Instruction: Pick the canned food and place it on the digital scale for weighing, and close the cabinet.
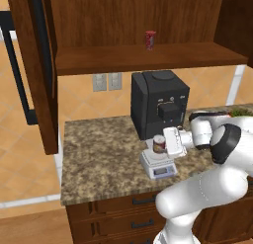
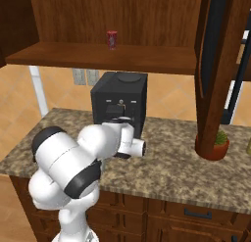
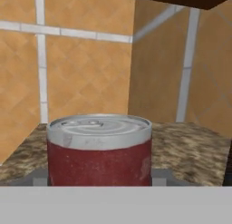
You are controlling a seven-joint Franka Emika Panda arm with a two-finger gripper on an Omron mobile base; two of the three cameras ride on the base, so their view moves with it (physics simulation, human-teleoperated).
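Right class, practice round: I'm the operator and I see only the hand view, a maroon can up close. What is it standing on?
Observer: In the left base view, the canned food stands on the digital scale, in front of the coffee machine.
Operator: And the cabinet?
Observer: Open. Its left door is swung out past the counter's end.
Operator: Anything on its shelf?
Observer: A slim red can, upright.
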